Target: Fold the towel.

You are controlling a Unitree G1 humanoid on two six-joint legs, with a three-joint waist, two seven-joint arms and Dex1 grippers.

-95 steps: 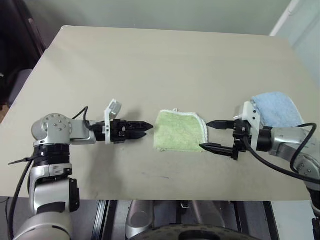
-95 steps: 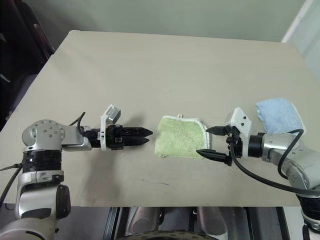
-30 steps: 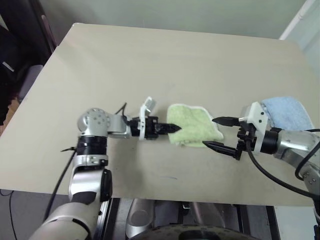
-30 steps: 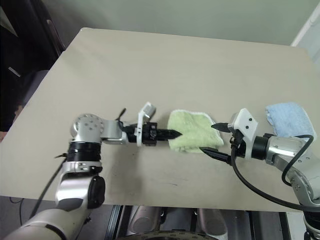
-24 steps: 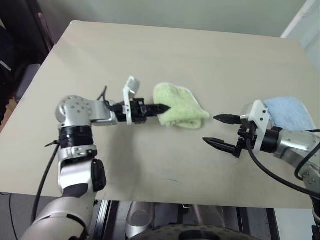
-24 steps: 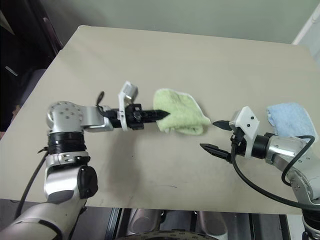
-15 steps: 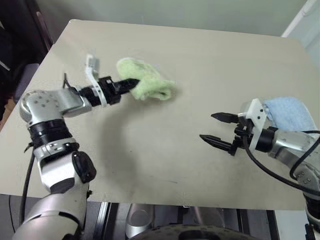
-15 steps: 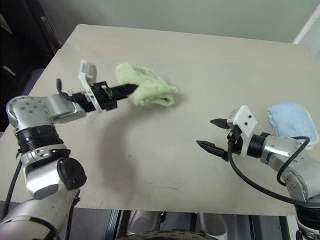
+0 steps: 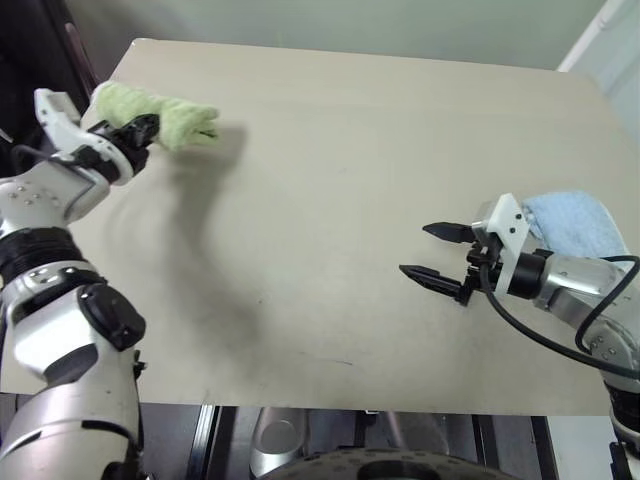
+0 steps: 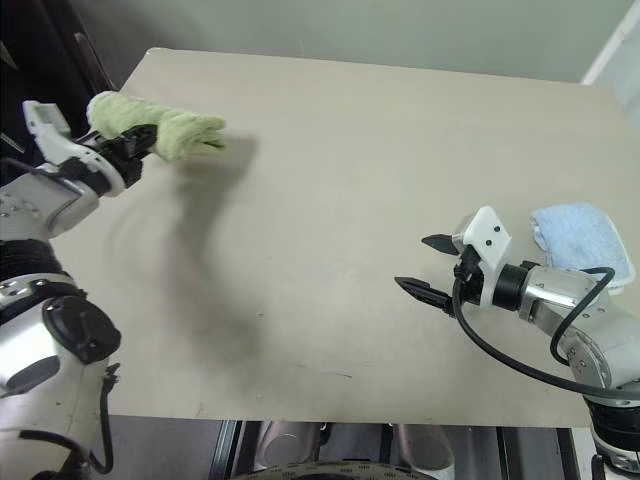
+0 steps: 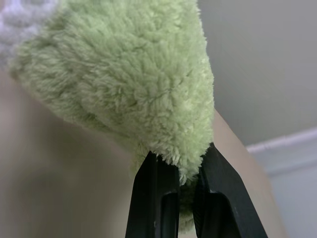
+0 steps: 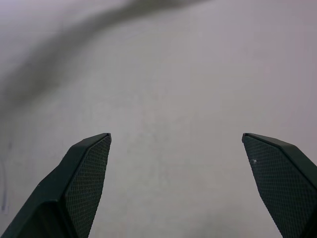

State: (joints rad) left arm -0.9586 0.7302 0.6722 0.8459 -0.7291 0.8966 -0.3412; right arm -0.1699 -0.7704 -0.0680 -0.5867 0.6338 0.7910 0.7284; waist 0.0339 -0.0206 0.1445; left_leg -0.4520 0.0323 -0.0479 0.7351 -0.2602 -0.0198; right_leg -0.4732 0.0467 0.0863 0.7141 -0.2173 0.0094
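Towel point(image 9: 165, 112) — bunched, raised over the tabletop's point(image 9: 330, 200) far-left corner, clamped in the left gripper point(image 9: 140, 128). Right gripper point(image 9: 432, 251) — spread wide, empty, well apart.

Soft even light; blurred arm shadow on table point(image 9: 330, 150).

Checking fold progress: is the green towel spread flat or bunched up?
Bunched: the towel hangs crumpled from the left gripper, jaws shut on it, above the table.
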